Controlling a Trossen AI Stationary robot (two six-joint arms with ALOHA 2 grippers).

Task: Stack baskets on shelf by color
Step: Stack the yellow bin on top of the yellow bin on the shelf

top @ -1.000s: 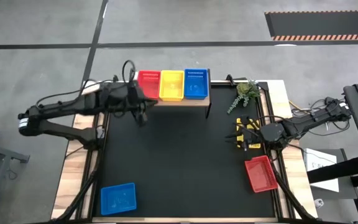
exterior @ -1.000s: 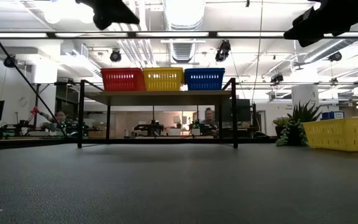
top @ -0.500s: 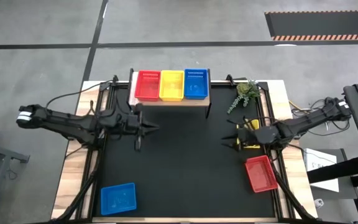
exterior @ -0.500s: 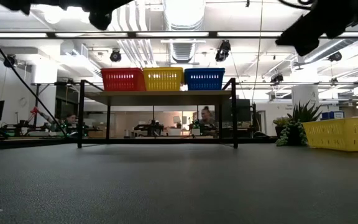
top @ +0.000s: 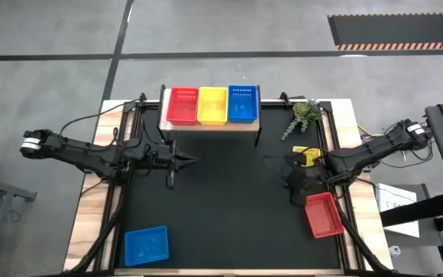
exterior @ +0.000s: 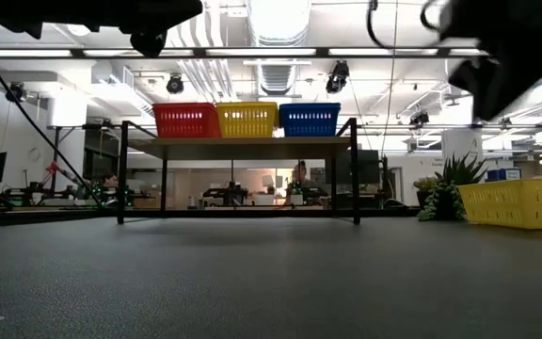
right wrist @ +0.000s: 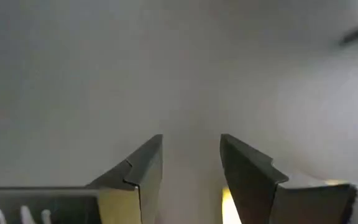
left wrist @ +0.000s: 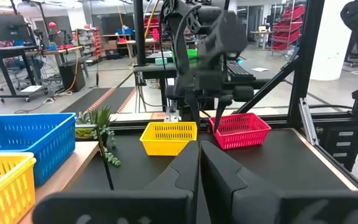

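Shelf (top: 210, 125) holds red, yellow, blue stacks. Left on table — blue basket (top: 145, 245), red basket (top: 323, 215), yellow basket (top: 308, 156). Right gripper (top: 294, 192) open, empty; left gripper (top: 184, 161) closed, empty.

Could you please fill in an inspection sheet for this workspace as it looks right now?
Surface: black table top, light wood edges.
Job's things: red, yellow and blue baskets side by side on the shelf; blue basket, red basket and yellow basket on the table.
Clutter: small plant by the shelf.
Grippers: left gripper shut, empty, above the table; right gripper open, empty, beside the red basket.
Cables: running along both arms.
Surroundings: grey floor; open room with desks behind.
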